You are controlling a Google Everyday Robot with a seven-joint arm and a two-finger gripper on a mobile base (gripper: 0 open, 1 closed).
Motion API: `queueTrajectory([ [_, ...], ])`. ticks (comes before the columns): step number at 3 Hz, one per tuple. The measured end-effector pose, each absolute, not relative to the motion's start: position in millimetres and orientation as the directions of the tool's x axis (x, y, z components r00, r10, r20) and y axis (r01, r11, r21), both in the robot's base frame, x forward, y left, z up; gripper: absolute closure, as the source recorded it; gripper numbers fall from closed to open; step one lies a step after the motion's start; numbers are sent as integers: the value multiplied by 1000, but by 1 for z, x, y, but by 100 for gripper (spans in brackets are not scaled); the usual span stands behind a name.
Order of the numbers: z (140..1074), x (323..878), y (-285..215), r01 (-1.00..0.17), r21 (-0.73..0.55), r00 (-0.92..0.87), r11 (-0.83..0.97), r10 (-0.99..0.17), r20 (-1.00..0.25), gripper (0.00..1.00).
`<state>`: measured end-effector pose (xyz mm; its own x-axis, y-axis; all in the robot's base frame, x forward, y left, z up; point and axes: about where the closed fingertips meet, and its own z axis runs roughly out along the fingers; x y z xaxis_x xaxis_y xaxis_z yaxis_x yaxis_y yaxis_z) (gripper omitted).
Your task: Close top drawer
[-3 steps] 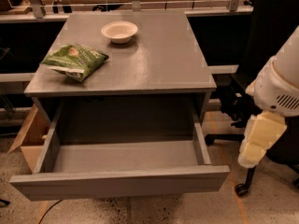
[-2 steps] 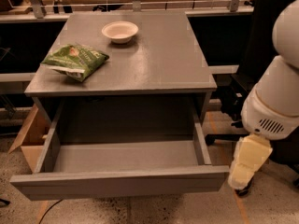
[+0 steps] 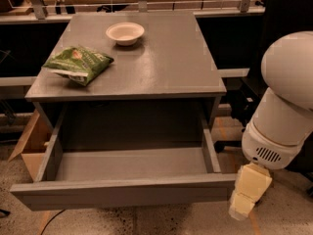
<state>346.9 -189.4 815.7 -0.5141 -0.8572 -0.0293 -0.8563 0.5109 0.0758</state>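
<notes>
Drawer (image 3: pixel 122 192) is wide open, pulled far out from under the bench (image 3: pixel 166 62) top, with its plain front at the near edge of view and nothing lying inside. Gripper (image 3: pixel 243 204) hangs low on the right, just beside the front's right-hand corner. Whether it touches the panel I can't say, and clenched or released I can't tell either.

How will it handle? It looks like a stiff, boxy thing: rigid walls, a flat matte face, no handle to hook. So this is a push, not a grab. Being empty, it should run light, though a drawer this wide can rack if shoved from one end. Best bet is to plant flat against the front face, further in toward the middle than that right corner, and press straight back.

Nothing fragile about the drawer itself, but up top sit a white bowl (image 3: pixel 125 33) and a green bag (image 3: pixel 78 63), and a hard slam could jolt them. A carton (image 3: pixel 30 148) sits just beside the left wall, apparently out of the travel path
</notes>
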Motion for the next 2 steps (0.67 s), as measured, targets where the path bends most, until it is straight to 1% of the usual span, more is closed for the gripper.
queueTrajectory([
  [1,797,339,-184,-840,107,-538,532,-841,-49,18],
  [2,769,325,-170,-814,162,-571,559,-820,-40,42],
])
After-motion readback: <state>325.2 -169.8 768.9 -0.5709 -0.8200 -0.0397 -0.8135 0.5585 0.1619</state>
